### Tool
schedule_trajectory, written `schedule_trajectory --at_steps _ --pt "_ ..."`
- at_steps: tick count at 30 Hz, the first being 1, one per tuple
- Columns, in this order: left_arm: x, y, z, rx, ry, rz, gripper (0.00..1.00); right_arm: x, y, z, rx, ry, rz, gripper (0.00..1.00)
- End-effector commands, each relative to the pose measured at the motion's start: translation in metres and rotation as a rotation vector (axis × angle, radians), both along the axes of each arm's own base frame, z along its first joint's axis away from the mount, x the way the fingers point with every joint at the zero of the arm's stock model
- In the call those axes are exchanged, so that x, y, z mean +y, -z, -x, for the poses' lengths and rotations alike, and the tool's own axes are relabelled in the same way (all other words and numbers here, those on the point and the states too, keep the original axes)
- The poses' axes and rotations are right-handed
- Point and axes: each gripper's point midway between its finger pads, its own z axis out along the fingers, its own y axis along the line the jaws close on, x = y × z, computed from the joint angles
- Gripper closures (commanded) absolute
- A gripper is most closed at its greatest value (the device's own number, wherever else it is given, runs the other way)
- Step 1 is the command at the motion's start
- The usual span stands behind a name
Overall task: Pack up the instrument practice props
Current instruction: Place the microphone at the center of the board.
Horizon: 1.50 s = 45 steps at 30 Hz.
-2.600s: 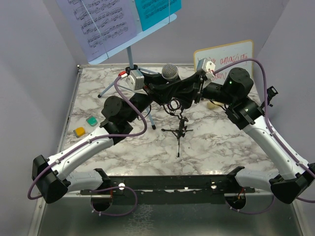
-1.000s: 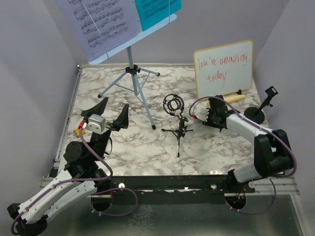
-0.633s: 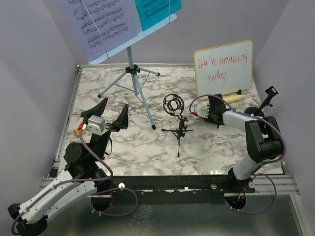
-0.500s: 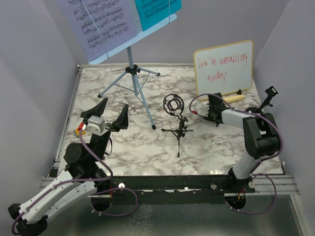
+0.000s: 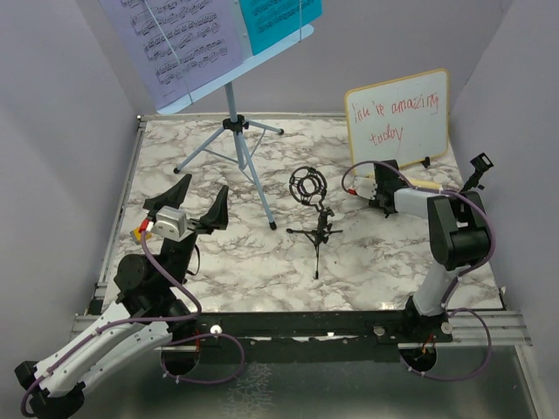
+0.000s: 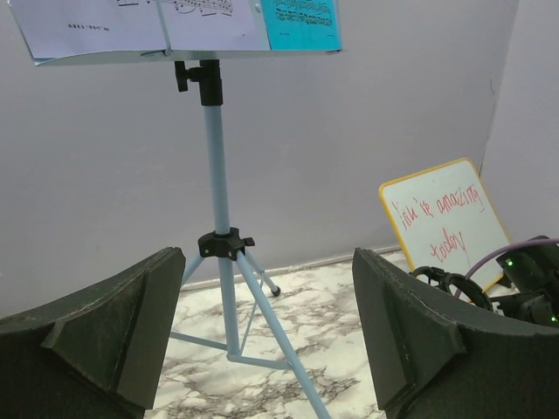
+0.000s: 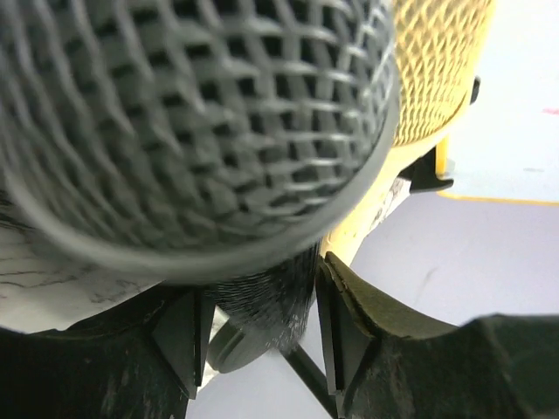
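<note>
R hand [image 5: 374, 185] is seen from above at whiteboard [image 5: 397, 122] foot; only its wrist cam shows mic [image 7: 175, 113] grille betw. fingers [image 7: 376, 349], grip can't be told. L hand [image 5: 201, 194] is spread wide.

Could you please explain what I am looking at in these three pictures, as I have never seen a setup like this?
These are two robot arms bolted to the near edge of a marble table. The overhead picture looks down from above and behind them. The other two come from a camera on each wrist. On the table stand a music rack carrying a music sheet and a cyan sheet, a small tripod with an empty mic mount and a whiteboard. The left pincer is open and holds nothing. The right pincer reaches to the whiteboard's foot, its fingers either side of a hand mic. Whether it grips the mic I cannot tell.
</note>
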Motion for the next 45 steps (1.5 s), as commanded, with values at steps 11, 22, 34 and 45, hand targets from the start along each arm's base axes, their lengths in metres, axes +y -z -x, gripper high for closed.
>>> schedule_trajectory --at_steps 11,22,34,45 --pt "-0.001 0.001 0.001 -0.015 0.007 0.007 0.16 -0.051 -0.013 -0.004 -0.043 0.155 0.069 0.42" --pt "-0.004 0.006 -0.002 -0.009 0.005 -0.008 0.16 -0.073 -0.032 -0.036 -0.184 0.261 0.133 0.41" --pt "-0.010 0.009 -0.003 -0.011 0.024 -0.019 0.16 -0.061 -0.050 -0.013 -0.243 0.319 -0.043 0.34" --pt "-0.019 0.016 -0.006 -0.002 0.041 -0.049 0.15 -0.017 -0.091 -0.006 -0.341 0.459 -0.455 0.32"
